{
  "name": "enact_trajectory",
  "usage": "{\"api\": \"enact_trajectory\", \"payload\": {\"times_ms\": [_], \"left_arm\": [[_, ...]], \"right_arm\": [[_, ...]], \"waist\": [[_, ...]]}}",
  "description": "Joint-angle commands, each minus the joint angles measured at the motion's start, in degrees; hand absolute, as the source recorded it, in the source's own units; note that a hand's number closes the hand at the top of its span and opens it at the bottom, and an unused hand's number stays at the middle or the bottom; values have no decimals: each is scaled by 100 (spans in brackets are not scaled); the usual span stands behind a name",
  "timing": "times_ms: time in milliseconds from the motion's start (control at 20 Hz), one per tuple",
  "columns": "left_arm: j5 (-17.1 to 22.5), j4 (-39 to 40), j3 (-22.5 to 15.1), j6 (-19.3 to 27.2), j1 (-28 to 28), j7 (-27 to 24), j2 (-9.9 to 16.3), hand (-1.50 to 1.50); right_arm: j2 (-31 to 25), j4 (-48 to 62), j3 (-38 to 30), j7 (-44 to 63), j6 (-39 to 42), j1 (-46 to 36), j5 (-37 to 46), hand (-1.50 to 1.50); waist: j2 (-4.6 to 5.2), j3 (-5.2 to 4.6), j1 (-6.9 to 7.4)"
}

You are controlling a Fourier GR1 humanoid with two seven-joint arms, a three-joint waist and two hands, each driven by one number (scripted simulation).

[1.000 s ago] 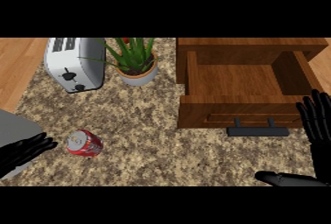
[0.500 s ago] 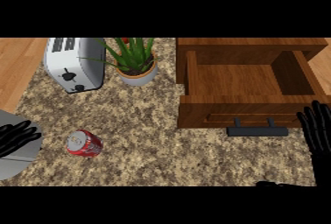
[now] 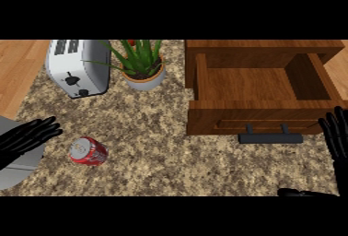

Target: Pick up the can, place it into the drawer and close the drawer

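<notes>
A red can (image 3: 88,151) with a silver top stands upright on the speckled counter at the lower left. My left hand (image 3: 27,137) is just left of it, fingers straight and spread, a small gap from the can. The wooden drawer (image 3: 262,90) stands pulled out at the upper right, nothing inside, its black handle (image 3: 270,138) on the front. My right hand (image 3: 337,138) shows at the right edge, fingers straight and pointing up, beside the drawer's front corner.
A silver toaster (image 3: 76,68) stands at the upper left and a potted green plant (image 3: 141,64) next to it. A wooden floor strip runs along the left edge (image 3: 17,73).
My left hand drew back to the left and now has come forward again toward the can. The right hand has slid down and outward at the right edge. The can has not moved.
</notes>
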Motion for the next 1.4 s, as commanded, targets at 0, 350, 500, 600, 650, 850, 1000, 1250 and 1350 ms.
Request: {"api": "enact_trajectory", "payload": {"times_ms": [0, 350, 500, 600, 650, 850, 1000, 1250, 1350], "left_arm": [[-743, 111, -24, -267, -36, -184, -606, -150], [-1745, 788, 278, -655, -237, -802, -983, -150], [-2511, 652, 269, -465, -120, -1213, -1378, -150], [-2778, 1279, 475, -621, -407, -1544, -1166, -150], [-2959, 1356, 391, -654, -379, -1630, -1167, -150], [-3122, 1514, 366, -423, -483, -1876, -1160, -150], [-3751, 2183, 366, -451, -702, -2707, -967, -150], [-4352, 2787, 138, -167, -740, -3676, -677, -150], [-4635, 3481, -8, 106, -1217, -3958, -598, -150]], "right_arm": [[-16, -336, -146, 57, 174, 301, -162, -150], [-62, -308, -270, 320, 209, -1, -108, -150], [68, -532, -177, 294, 239, 223, -19, -150], [-4, -258, -453, 35, 449, 220, -326, -150], [128, 196, -230, -177, 302, -55, 28, -150], [210, -84, -65, 182, 216, -64, 183, -150], [82, 346, -417, -352, 435, -25, -25, -150], [199, 179, -269, -437, 453, 184, 78, -150], [289, 204, -170, -474, 364, 99, 179, -150]], "waist": [[-3, -1, -9], [0, -2, -1], [-1, -3, -1], [1, -3, -11], [4, -2, 2], [1, -2, 4], [9, -4, -15], [8, -6, -29], [22, -11, -79]]}}
